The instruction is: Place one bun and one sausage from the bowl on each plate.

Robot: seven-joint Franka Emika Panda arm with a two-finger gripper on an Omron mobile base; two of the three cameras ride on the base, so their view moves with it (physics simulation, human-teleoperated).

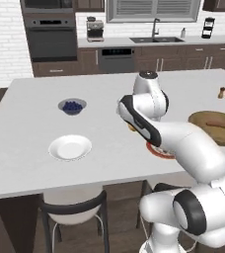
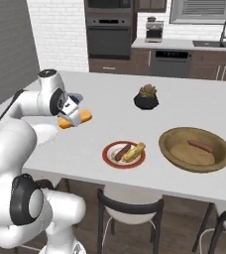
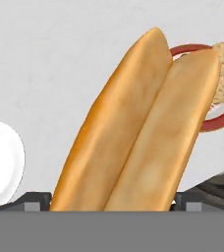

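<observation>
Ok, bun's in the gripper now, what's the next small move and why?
Probably carry the bun in the gripper left and lower it over the white plate, which lies bare; the red-rimmed plate already holds a bun and a sausage.

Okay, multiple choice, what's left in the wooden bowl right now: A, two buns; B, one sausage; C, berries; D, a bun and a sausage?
B: the right base view shows a single sausage lying in the wooden bowl.

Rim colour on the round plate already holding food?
Red-orange rim on the round plate, white centre; clearest in the right base view.
</observation>
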